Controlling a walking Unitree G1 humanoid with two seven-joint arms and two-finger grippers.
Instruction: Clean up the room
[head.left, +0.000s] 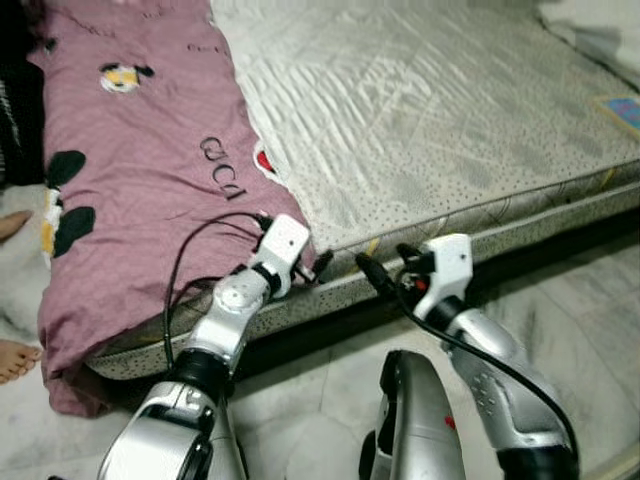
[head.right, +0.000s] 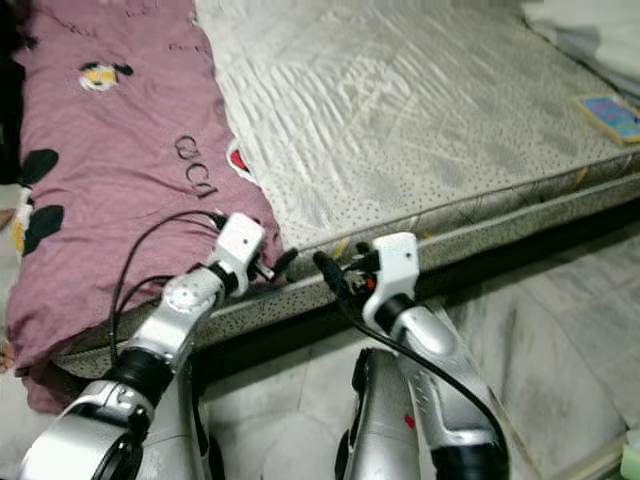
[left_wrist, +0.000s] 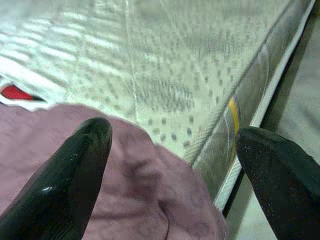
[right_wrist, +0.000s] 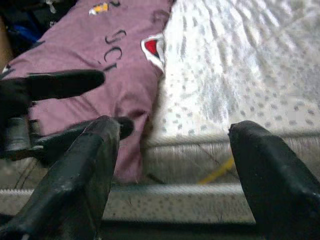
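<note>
The left gripper (head.left: 318, 264), fingers spread wide and empty, sits at the corner of a mauve printed sheet (head.left: 140, 160) lying across the bare mattress (head.left: 430, 110). Just beside it, the right gripper (head.left: 385, 268) also gapes empty near the mattress edge. A person's bare foot (head.left: 14, 358) rests beyond the sheet.

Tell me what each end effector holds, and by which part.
Nothing. Left end effector open around the pink sheet's corner; right end effector open before the mattress edge.

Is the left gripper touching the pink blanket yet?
Cannot tell. In the left wrist view the left gripper is open over the pink blanket's corner, but contact isn't plainly visible.
</note>
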